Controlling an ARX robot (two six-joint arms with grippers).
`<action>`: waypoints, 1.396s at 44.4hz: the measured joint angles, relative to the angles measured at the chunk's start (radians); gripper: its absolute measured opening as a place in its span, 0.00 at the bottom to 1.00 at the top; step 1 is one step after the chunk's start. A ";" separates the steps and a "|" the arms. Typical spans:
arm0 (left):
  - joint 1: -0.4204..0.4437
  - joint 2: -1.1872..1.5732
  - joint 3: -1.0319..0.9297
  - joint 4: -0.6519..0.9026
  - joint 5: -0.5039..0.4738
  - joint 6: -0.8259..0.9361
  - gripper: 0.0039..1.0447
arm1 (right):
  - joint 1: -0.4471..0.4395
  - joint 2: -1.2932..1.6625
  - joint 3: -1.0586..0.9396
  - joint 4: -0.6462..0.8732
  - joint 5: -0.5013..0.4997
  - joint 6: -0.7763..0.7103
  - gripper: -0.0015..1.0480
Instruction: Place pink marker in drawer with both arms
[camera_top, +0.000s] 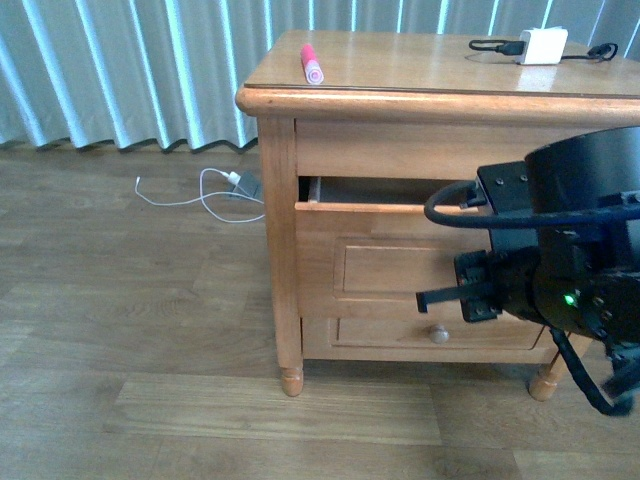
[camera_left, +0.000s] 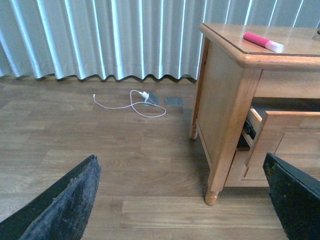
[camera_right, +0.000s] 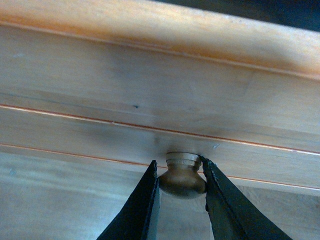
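– Honey-coloured wood fills most of it: what is the big piece?
– That is the cabinet (camera_top: 280, 250), standing on a plank floor (camera_top: 120, 350) before a pale pleated curtain (camera_top: 130, 70).
– And its top drawer (camera_top: 370, 262)?
– Pulled out a little way. The front view shows a dark gap above the drawer's front, and the left wrist view shows that front standing proud of the cabinet's side.
– Where are the arms?
– The right arm (camera_top: 580, 250), bulky and black with a small green light, is up against the drawer front. Of the left one, only the left gripper (camera_left: 180, 160) shows, spread wide, high up in front of the cabinet and holding nothing.
– What lies on top?
– A white charger (camera_top: 541, 46) with a black cable sits toward the far right corner. The pink marker (camera_top: 312, 63) lies flat near the left edge, well apart from the charger, with its paler end toward the front.
– So the marker is outside the drawer?
– Yes, on the cabinet top, with neither gripper touching it.
– And the right gripper (camera_right: 179, 170)?
– Pinching the drawer's round pale knob (camera_right: 181, 181), one finger pressed to each side.
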 joint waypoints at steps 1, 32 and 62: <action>0.000 0.000 0.000 0.000 0.000 0.000 0.94 | 0.000 -0.016 -0.020 -0.006 -0.010 -0.003 0.21; 0.000 0.000 0.000 0.000 0.000 0.000 0.94 | 0.005 -0.921 -0.543 -0.369 -0.291 0.077 0.84; 0.000 0.000 0.000 0.000 0.000 0.000 0.94 | -0.285 -1.669 -0.749 -0.368 -0.197 0.033 0.72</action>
